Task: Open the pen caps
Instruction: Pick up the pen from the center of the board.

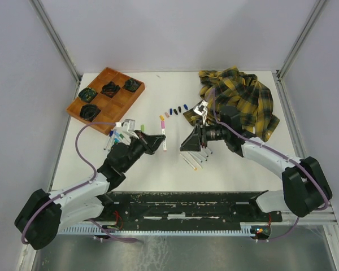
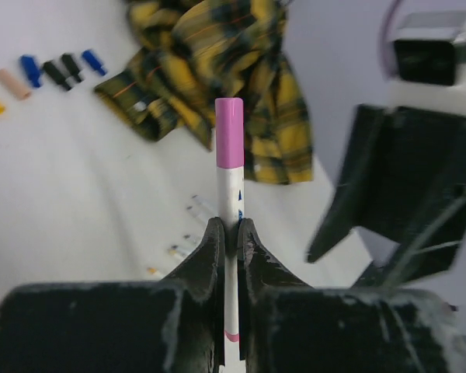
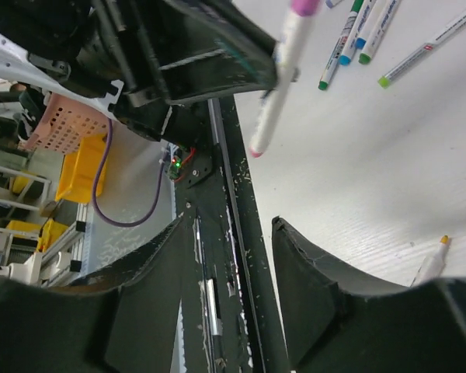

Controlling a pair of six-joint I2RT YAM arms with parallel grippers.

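White worktop (image 1: 175,164) fills the space between pale grey walls, with a crumpled yellow-and-black plaid cloth (image 1: 246,96) heaped at its far right corner and an orange-brown wooden compartment tray (image 1: 122,101) holding dark round objects at its far left. Both black arms reach in towards the middle and face each other. The left gripper (image 2: 231,233) has its fingers clamped on a long thin white marker (image 2: 230,194), held off the surface. The right gripper (image 3: 233,225) sits just beside it with its fingers apart and nothing between them. Several capped markers (image 1: 116,135) lie by the left arm, and a few uncapped marker barrels (image 1: 192,162) lie under the right one. A stubby pink plastic cap (image 2: 229,132) is seated on the held marker's end, beyond the fingertips. Loose blue, black, peach and yellow caps (image 2: 46,74) lie in a row near the cloth's edge.
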